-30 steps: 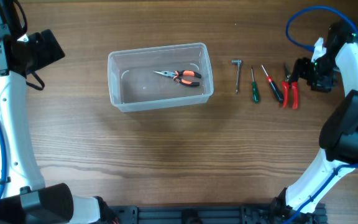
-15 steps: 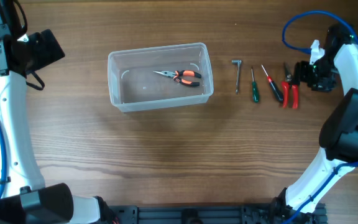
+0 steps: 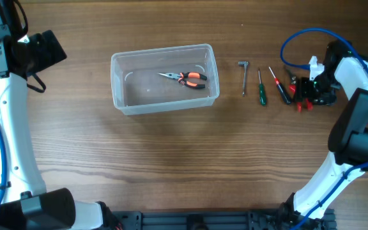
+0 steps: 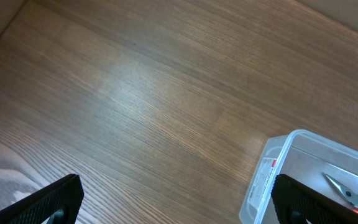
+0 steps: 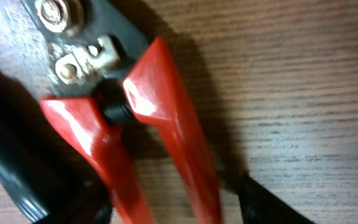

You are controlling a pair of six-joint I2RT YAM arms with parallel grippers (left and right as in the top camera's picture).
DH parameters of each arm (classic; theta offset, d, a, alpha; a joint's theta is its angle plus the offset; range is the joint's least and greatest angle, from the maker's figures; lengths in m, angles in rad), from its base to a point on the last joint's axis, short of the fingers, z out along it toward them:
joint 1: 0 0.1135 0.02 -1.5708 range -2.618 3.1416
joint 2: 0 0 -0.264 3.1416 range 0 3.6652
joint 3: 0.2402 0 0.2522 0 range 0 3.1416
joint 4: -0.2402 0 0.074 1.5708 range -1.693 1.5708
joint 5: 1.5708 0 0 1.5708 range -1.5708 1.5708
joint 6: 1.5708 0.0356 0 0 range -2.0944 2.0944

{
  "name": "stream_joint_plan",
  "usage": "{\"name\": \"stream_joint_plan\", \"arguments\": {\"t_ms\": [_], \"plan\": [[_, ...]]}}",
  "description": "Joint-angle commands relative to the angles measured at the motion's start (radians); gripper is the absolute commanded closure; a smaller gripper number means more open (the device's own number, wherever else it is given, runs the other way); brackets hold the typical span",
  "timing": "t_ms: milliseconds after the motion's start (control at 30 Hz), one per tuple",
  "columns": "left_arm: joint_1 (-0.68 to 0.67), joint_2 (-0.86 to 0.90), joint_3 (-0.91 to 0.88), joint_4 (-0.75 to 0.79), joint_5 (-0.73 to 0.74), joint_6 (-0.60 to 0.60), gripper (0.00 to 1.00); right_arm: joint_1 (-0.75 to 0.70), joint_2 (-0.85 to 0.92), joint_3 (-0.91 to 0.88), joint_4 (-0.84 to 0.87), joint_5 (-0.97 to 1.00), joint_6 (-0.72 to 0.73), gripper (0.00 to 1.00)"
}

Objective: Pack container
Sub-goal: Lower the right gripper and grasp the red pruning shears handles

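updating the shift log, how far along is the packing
Done: one pair of orange-handled pliers lies inside the container. In hand: the right hand straddles the red-handled cutters, which lie on the table. Left: those cutters, the red screwdriver, the green screwdriver and the small metal wrench, all outside the container.

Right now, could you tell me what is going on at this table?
The right end effector is down on the red cutters at the right end of the tool row. Its fingers straddle the handles with a gap on one side, and nothing is lifted. Orange pliers lie in the container. A green screwdriver, a red screwdriver and a small metal tool lie on the table. The left end effector hangs open, left of the container.
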Motion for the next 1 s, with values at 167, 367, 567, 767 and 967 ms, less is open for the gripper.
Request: {"name": "stream_joint_plan", "arguments": {"t_ms": [167,367,567,767,967], "plan": [[0.004,0.004,0.000,0.003,-0.012,0.001,0.00,-0.003,0.010,-0.036,0.040,0.013,-0.007,0.34],[0.004,0.004,0.000,0.003,-0.012,0.001,0.00,-0.003,0.010,-0.036,0.048,0.011,-0.006,0.31],[0.004,0.004,0.000,0.003,-0.012,0.001,0.00,-0.003,0.009,-0.014,0.024,0.008,-0.007,0.32],[0.004,0.004,0.000,0.003,-0.012,0.001,0.00,-0.003,0.004,0.031,-0.009,0.008,-0.019,0.32],[0.004,0.004,0.000,0.003,-0.012,0.001,0.00,-0.003,-0.002,0.114,-0.030,-0.002,-0.099,0.30]]}}
